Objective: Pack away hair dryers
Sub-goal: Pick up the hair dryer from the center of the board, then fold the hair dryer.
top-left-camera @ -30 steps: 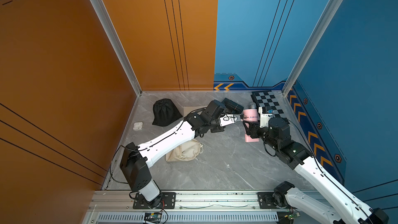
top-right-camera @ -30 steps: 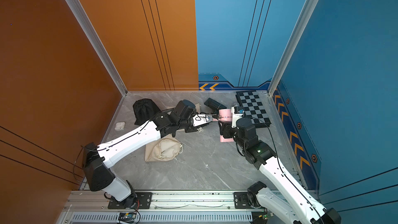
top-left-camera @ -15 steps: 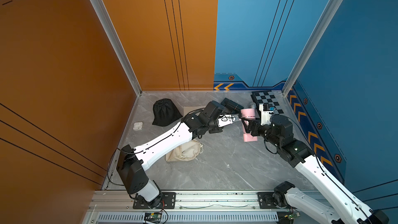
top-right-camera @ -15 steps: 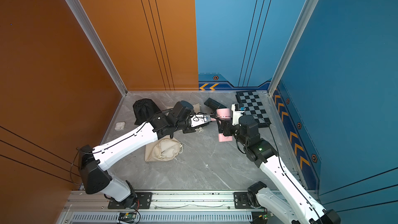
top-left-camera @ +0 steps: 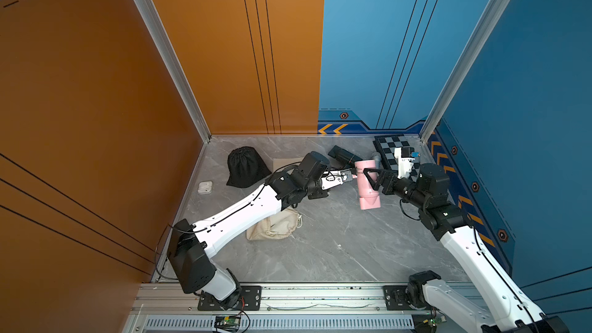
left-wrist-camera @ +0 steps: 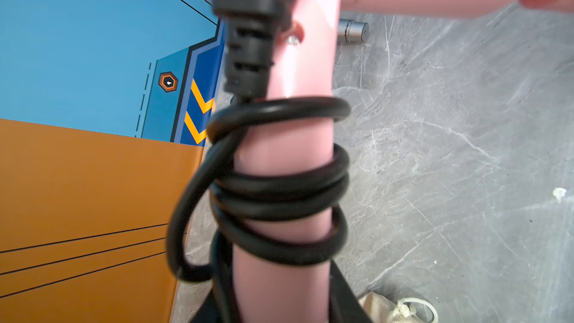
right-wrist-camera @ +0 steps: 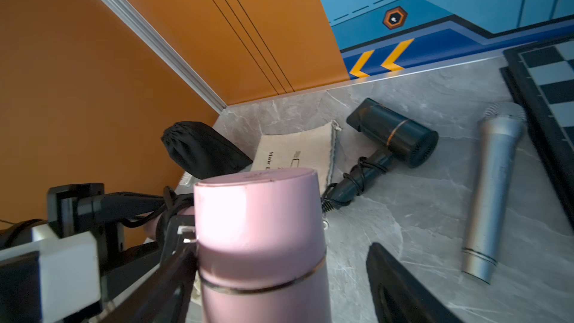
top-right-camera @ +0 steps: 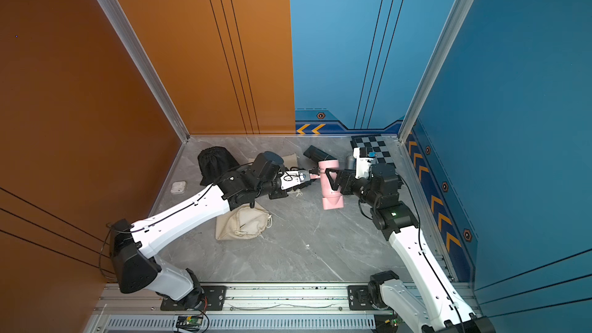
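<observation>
So the left gripper [top-left-camera: 350,174] is clamped on the pink hair dryer [top-left-camera: 368,198] by its cord-wrapped handle. The right gripper [right-wrist-camera: 279,253] has its jaws apart around the barrel. The black hair dryer [top-left-camera: 342,155] lies just behind.

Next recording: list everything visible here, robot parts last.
pink hair dryer: 1, pink, between the two grippers
black hair dryer: 1, black, near the back wall
chessboard: 1, black and white, back right corner
microphone: 1, grey, beside the chessboard
black bag: 1, black, back left
flat bag: 1, beige, beside the black bag
full bag: 1, beige, partly under the left arm
small case: 1, white, by the left wall
left gripper: 1, black, shut on the pink hair dryer's handle
right gripper: 1, black, open around its barrel
</observation>
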